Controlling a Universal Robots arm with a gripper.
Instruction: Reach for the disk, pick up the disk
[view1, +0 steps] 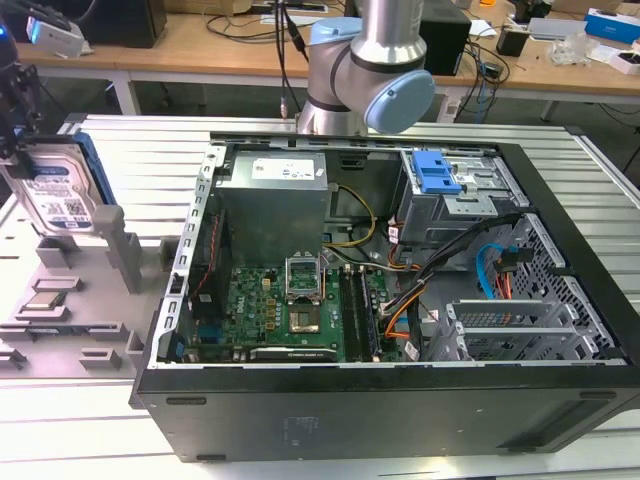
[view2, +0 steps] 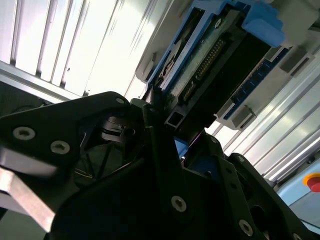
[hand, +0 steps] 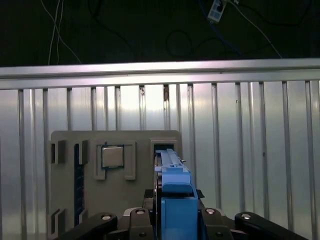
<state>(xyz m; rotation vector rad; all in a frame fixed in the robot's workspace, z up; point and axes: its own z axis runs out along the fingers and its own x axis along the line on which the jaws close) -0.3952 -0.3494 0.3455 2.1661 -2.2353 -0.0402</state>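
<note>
The disk (view1: 52, 192) is a silver hard drive with a white-and-blue label and a blue bracket. It hangs upright at the exterior view's far left, just above the grey fixture plate (view1: 70, 300). My gripper (view1: 20, 140) comes down from above and is shut on the disk's upper edge. In the first wrist view the disk's blue bracket edge (hand: 175, 200) sits between the black fingers (hand: 137, 217), over a slot in the fixture plate (hand: 115, 200). The second wrist view shows the disk's connector edge (view2: 207, 62) and blue bracket beyond the gripper (view2: 167, 122).
An open computer case (view1: 400, 300) with its motherboard fills the middle of the slatted metal table (view1: 130, 130). A blue latch on a metal cage (view1: 435, 172) sits at the case's back. A small square processor chip (hand: 112, 156) rests in a fixture recess.
</note>
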